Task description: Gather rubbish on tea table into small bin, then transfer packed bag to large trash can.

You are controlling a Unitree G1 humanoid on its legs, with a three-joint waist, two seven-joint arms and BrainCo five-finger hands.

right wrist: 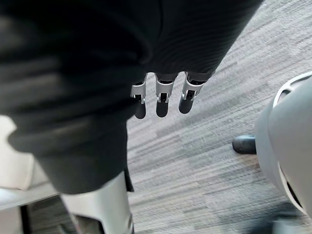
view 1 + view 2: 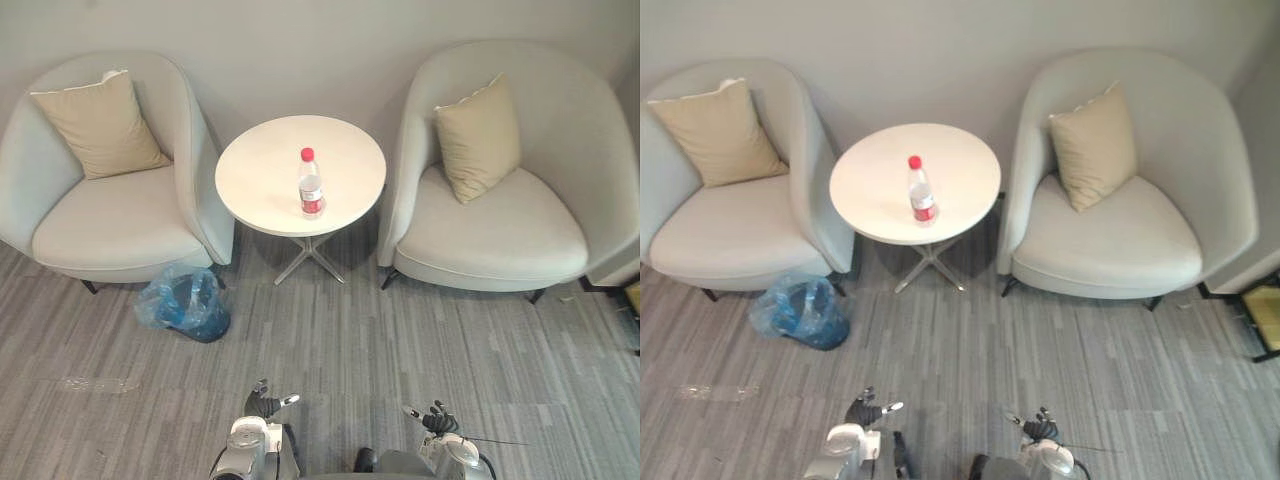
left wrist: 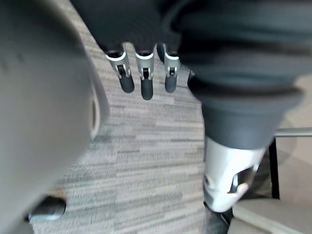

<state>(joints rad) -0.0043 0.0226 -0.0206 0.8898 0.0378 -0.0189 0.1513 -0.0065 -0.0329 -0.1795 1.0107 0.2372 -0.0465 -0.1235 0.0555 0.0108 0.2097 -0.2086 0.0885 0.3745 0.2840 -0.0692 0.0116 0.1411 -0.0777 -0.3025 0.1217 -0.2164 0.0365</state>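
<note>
Left eye view: a round white tea table stands at upper centre of the frame, between the left armchair at upper left and the right armchair at upper right, both pale grey. One clear plastic bottle with a red cap and red label stands upright on the table, a little right of its centre and toward the near edge. The small bin, dark and lined with a translucent blue bag, sits on the striped grey carpet at centre left, just below the left armchair's front and lower left of the table. The left hand shows at the bottom edge left of centre, the right hand at the bottom edge right of centre. Both are low over the carpet, well apart from bottle and bin, and the bottle lies far up the frame between them. Right eye view: same arrangement. A tan left cushion and a tan right cushion each lean against a chair back. Left wrist view: the left hand's fingers hang straight and side by side, holding nothing, with carpet beyond them. Right wrist view: the right hand's fingers likewise hang straight and relaxed, empty, over carpet.
</note>
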